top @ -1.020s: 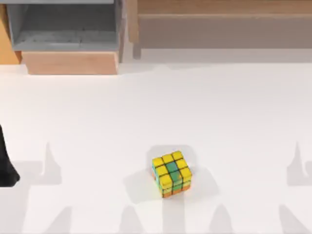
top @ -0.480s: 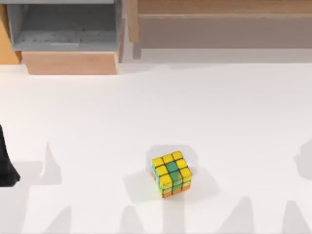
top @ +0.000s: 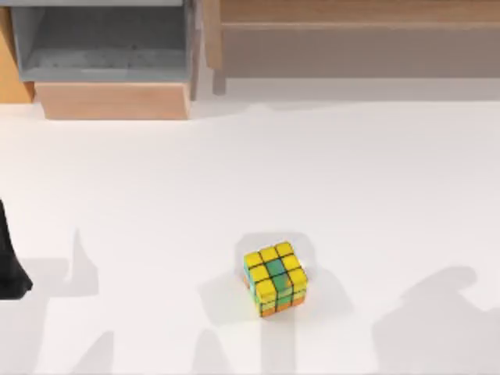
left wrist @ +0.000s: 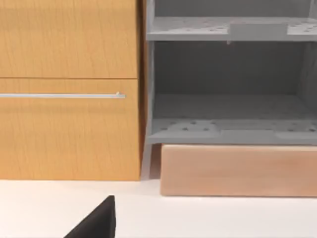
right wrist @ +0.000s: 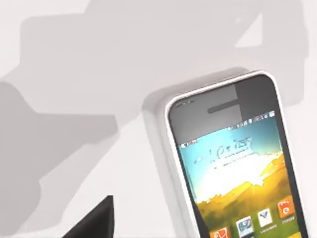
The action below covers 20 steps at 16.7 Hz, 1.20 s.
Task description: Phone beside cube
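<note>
A dark part of the left arm (top: 9, 266) is seen at the top view's left edge.

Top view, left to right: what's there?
Dark part of the left arm at the left edge → grey shelf unit at the back → cube → long wooden unit at the back right.

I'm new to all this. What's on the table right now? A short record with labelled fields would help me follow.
cube: cube resting on the white table, near its front, mostly yellow on top with green centre tiles
phone: phone lying flat, screen lit and facing up, seen in the right wrist view
phone beside cube: not yet judged from the top view
left arm: dark part at the table's left edge
background: wooden cabinet and grey shelf unit at the back
</note>
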Each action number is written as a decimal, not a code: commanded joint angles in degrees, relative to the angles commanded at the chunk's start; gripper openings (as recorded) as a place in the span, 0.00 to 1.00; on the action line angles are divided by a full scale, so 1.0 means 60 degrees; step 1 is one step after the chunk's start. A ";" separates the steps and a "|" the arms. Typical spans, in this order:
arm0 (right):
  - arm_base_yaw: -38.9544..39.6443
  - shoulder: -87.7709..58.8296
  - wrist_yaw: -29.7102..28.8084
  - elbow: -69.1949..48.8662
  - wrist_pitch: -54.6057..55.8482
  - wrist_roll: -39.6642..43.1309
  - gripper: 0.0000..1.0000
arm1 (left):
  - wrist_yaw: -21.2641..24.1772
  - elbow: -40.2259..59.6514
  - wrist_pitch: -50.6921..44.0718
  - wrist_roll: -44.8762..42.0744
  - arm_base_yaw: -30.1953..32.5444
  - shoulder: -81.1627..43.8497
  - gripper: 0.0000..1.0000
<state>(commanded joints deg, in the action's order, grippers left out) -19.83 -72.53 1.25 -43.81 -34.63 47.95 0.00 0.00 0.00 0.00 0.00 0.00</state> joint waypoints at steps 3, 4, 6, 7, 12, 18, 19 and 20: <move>-0.0712 -0.2474 0.0020 -0.1485 -0.1219 0.1650 1.00 | 0.0000 0.0000 0.0000 0.0000 0.0000 0.0000 1.00; -0.0916 -0.3126 0.0020 -0.1930 -0.1552 0.2128 1.00 | 0.0000 0.0000 0.0000 0.0000 0.0000 0.0000 1.00; -0.1261 -0.4242 0.0014 -0.2715 -0.2090 0.2940 1.00 | 0.0000 0.0000 0.0000 0.0000 0.0000 0.0000 1.00; -0.1398 -0.4685 0.0008 -0.3041 -0.2292 0.3263 1.00 | 0.0000 0.0000 0.0000 0.0000 0.0000 0.0000 1.00; -0.1668 -0.5526 -0.0010 -0.3701 -0.2659 0.3892 1.00 | 0.0000 0.0000 0.0000 0.0000 0.0000 0.0000 1.00; -0.1634 -0.5753 -0.0012 -0.3425 -0.2253 0.3850 1.00 | 0.0000 0.0000 0.0000 0.0000 0.0000 0.0000 1.00; -0.1633 -0.5859 -0.0012 -0.3329 -0.1941 0.3851 1.00 | 0.0000 0.0000 0.0000 0.0000 0.0000 0.0000 1.00; -0.1633 -0.5972 -0.0012 -0.3233 -0.1615 0.3848 1.00 | 0.0000 0.0000 0.0000 0.0000 0.0000 0.0000 1.00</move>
<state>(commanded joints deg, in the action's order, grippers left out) -29.63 -108.37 1.18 -63.21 -44.32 71.03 0.00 0.00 0.00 0.00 0.00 0.00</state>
